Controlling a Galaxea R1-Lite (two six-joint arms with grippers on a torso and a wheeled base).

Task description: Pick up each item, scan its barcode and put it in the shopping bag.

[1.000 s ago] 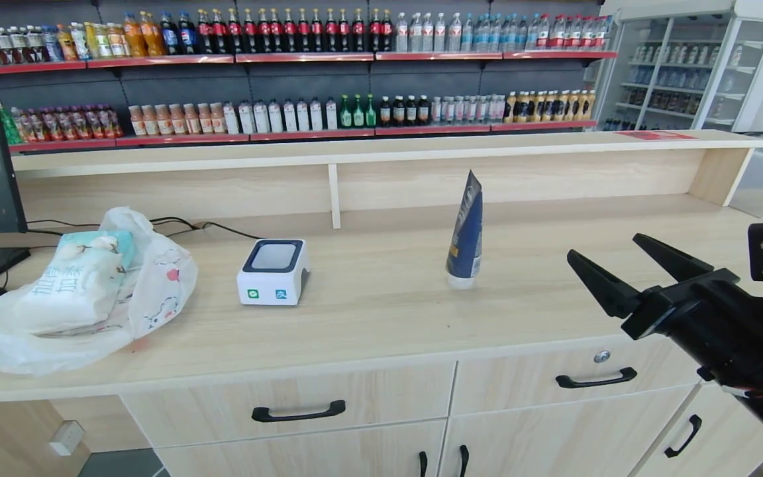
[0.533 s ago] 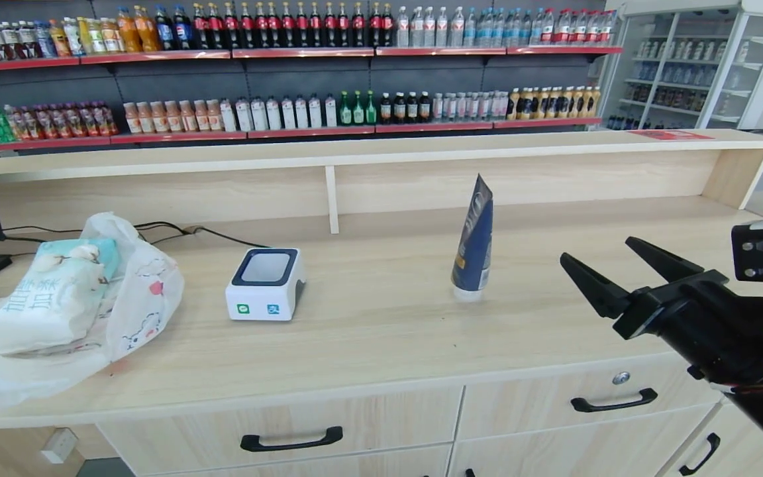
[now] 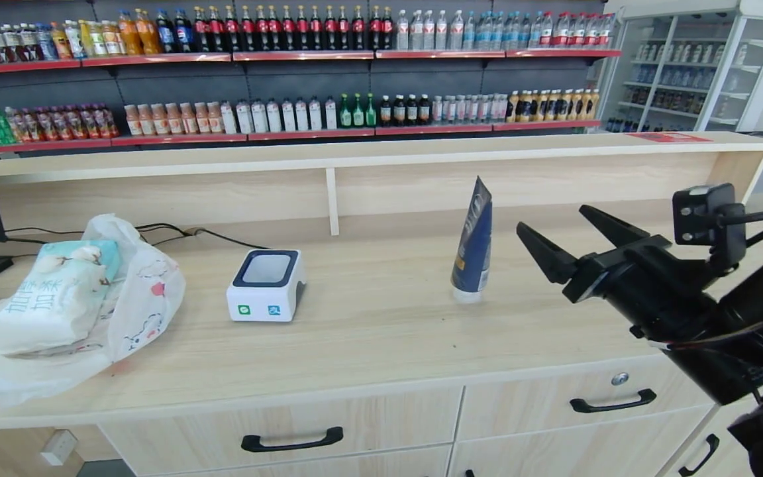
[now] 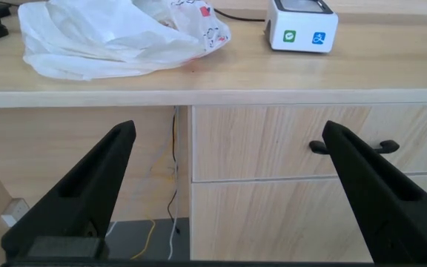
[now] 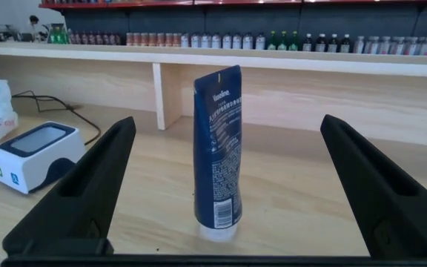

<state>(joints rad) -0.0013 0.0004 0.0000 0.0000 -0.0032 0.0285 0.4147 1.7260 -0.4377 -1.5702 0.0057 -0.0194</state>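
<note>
Partly hidden, the tissue pack sits inside the shopping bag.

The head view's edge clips the shopping bag.

Bright, even indoor light, no hard shadows. Brightest past the counter's far right corner, by the fridge: the wall there is washed out white and the glass doors show glare. Counter is matte and evenly lit, with a soft shade band along its back edge under the raised ledge. Tube has a faint short shadow at its base. Scanner window reflects pale light. Bag is near blown-out white. Head view bends straight lines: the shelves and the counter's front edge curve toward the corners. Drawer fronts are dimmer just under the counter's front edge.
</note>
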